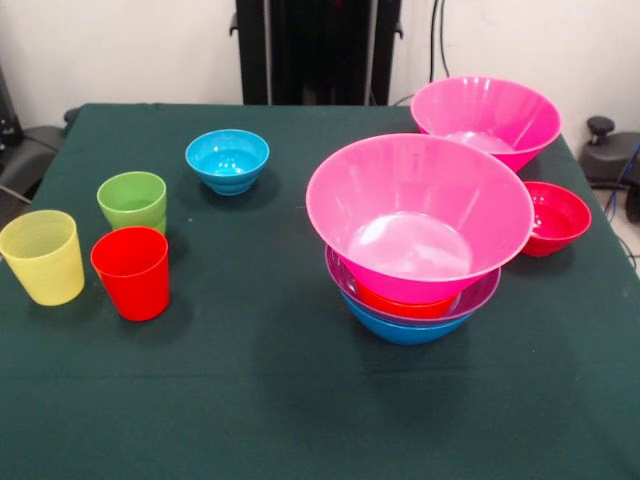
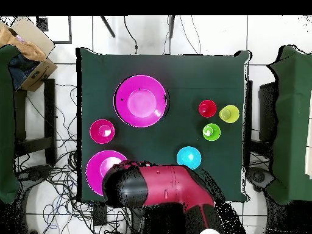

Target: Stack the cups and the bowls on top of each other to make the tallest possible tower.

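The tower [image 1: 418, 235] stands right of centre: a blue bowl [image 1: 405, 330] lowest, then purple [image 1: 480, 296], orange [image 1: 400, 303] and a large pink bowl [image 1: 420, 205] on top. It also shows in the overhead view [image 2: 141, 100]. A second large pink bowl [image 1: 487, 115] stands behind it, with a small crimson bowl [image 1: 555, 217] to its right. A small cyan bowl [image 1: 228, 160] stands alone at the far centre-left. The yellow cup [image 1: 42, 256], red cup [image 1: 131, 272] and green cup [image 1: 132, 200] stand upright at the left. The gripper [image 2: 125, 184] is drawn back at the arm's black end, above the base-side table edge.
The red and black arm [image 2: 177, 189] lies over the table's base-side edge and partly hides the second pink bowl [image 2: 100, 167] from above. The pedestal [image 1: 318, 50] stands behind the table. Cables and a cardboard box [image 2: 29, 49] lie on the floor around it.
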Controlling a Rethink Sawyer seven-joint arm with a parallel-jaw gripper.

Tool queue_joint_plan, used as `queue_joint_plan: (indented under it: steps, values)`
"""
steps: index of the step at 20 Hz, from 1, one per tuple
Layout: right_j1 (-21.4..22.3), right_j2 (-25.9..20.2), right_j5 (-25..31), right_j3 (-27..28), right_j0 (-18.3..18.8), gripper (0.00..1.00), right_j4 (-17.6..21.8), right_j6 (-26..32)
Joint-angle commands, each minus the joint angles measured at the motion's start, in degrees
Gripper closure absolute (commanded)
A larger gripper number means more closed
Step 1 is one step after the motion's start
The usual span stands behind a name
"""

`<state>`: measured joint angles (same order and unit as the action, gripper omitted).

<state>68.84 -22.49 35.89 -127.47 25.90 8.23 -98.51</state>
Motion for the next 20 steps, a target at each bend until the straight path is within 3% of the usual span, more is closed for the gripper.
queue_joint_plan:
  steps: [1, 8, 13, 16, 20]
  values:
    - [-1.91, -2.62, -16.44, -8.42, 0.10, 0.00, 0.00, -5.08]
    - [-2.33, -2.68, -24.94, -8.98, -1.49, 0.00, -0.59, -8.99]
    - [-3.92, -0.66, -23.84, -7.01, -3.75, 0.00, 0.35, -8.02]
    - [-5.16, 3.12, -24.84, -4.98, -6.39, 0.00, 2.65, -8.23]
    - [-7.83, 8.40, -30.38, -3.22, -10.73, 0.00, 5.73, -8.43]
